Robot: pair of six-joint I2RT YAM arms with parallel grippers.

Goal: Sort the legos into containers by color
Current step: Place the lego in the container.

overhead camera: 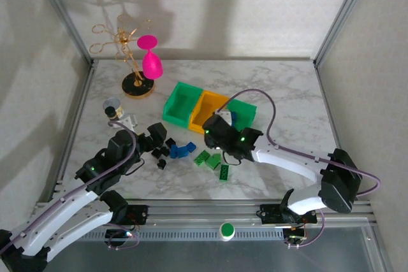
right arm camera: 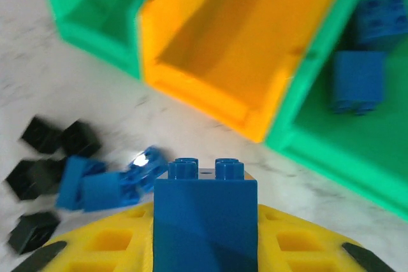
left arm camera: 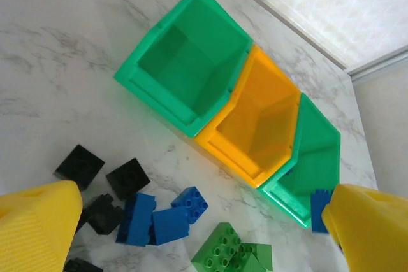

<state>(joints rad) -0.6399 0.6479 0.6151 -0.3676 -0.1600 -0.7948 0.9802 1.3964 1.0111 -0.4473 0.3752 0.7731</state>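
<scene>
**Right gripper [right arm camera: 205, 254] clamped on a blue lego [right arm camera: 205, 218]; left gripper [left arm camera: 204, 230] spread wide, holding nothing.**
Both hang over the white marbled table [overhead camera: 268, 87] (pale walls, aluminium frame posts). The containers [left arm camera: 167, 103] sit mid-table. Two blue legos [right arm camera: 357, 81] lie in the right green one. Loose legos [left arm camera: 127, 179] in black, blue and green lie just in front.

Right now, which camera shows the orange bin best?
Left wrist: the orange bin appears whole, sharp and empty. Top external shows it small, its near edge behind the right arm; right wrist shows it blurred and cropped.
</scene>
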